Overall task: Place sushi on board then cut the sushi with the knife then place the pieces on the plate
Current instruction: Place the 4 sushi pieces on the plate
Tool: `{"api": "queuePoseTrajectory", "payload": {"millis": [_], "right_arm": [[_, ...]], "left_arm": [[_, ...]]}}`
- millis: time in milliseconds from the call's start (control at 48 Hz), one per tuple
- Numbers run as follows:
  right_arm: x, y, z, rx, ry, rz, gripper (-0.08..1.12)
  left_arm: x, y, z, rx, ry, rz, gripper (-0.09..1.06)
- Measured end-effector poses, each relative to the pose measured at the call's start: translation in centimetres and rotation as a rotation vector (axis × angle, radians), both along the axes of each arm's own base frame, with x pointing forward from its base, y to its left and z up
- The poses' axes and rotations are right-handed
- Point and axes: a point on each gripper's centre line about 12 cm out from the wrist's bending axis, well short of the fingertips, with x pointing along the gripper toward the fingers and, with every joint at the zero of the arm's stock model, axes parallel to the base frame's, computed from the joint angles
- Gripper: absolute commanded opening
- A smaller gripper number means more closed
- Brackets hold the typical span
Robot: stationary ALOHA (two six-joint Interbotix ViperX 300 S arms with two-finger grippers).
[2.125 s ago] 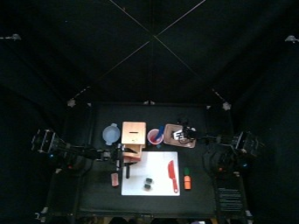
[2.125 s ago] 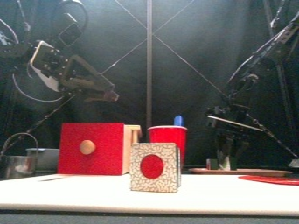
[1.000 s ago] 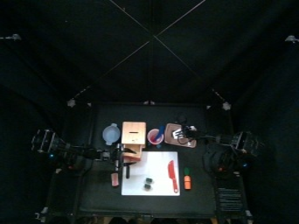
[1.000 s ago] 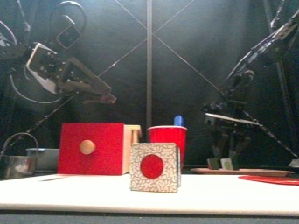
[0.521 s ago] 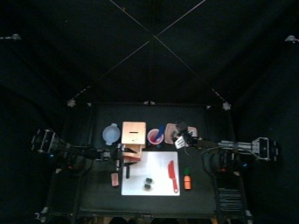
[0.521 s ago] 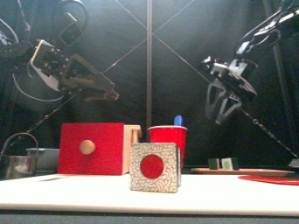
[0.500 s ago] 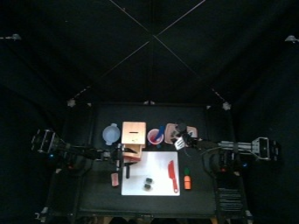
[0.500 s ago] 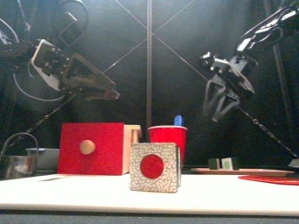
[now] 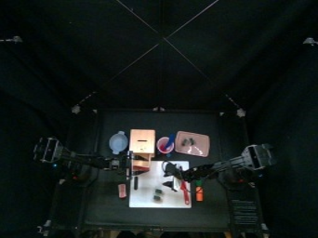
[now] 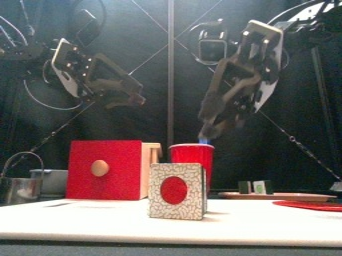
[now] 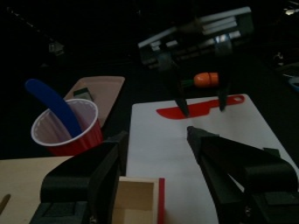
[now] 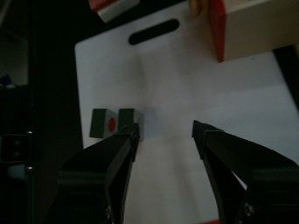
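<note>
Over the white cutting board (image 12: 176, 87) the right gripper (image 12: 165, 131) now hangs with its jaws spread wide and nothing between them. About two seconds ago that arm was low over the flat pink tray (image 9: 196, 139) at the far right of the table. Since then it has lifted, swung left and toward the near side, and come in above the middle of the board.

Two separate dark green toy sushi pieces (image 12: 114, 121), one with its red centre showing, lie where they lay before, on the near part of the board. They are just beside one of the right gripper's jaws, neither between them nor touched. The red toy knife (image 11: 198, 108) has not moved either. It lies flat along the board's right side, apart from the pieces.

The left gripper (image 11: 155, 133), jaws also spread and empty, has barely shifted. It hovers over the board's far left corner, next to the pale wooden box with the red drawer front (image 10: 107, 170). The red cup (image 10: 191, 155) with its blue knife stands beyond the board.

With the roll already in pieces, the cutting looks done and moving the pieces to the tray is the step in hand. The right arm's crossing reads as an approach. Whether it aims at the pieces or the knife cannot be told, though the knife is out of its wrist view, so the pieces seem likelier. Small dark things lie on the tray, too small to name.
</note>
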Motion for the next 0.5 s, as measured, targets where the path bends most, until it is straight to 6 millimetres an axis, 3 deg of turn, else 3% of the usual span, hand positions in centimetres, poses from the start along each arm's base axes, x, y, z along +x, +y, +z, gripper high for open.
{"api": "queuePoseTrajectory", "payload": {"millis": [229,500], "right_arm": [[1.7,2.4,-1.1,-0.001,0.010,0.050,0.86],[1.9,3.2,-1.0,0.025,0.009,0.046,0.86]], "left_arm": [[0.0,0.0,0.0,-0.002,-0.002,0.000,0.91],[0.0,0.0,0.0,-0.002,0.000,0.000,0.91]]}}
